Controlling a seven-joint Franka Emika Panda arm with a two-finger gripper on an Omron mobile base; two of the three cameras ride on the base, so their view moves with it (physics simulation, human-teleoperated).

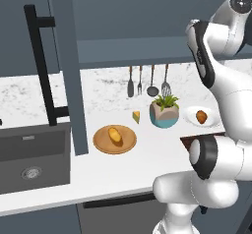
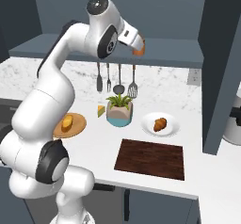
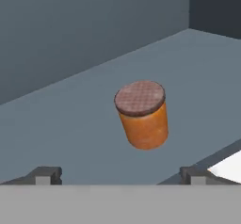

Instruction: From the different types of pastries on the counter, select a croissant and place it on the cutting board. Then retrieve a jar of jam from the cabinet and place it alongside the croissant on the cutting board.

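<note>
Inside the cabinet [image 3: 70,39] the shelf is pretty roomy; the jar of jam [image 3: 142,115] stands alone with bare shelf on every side, and the end effector [image 3: 120,175] has its fingers spread wide with nothing between them and the jar; down on the desk [image 2: 94,148] the cutting board [image 2: 151,158] is bare on top; the potted plant [image 2: 119,109] and hanging utensils [image 2: 115,79] crowd the back, and the open cabinet door [image 1: 71,71] juts out over the desk.
</note>
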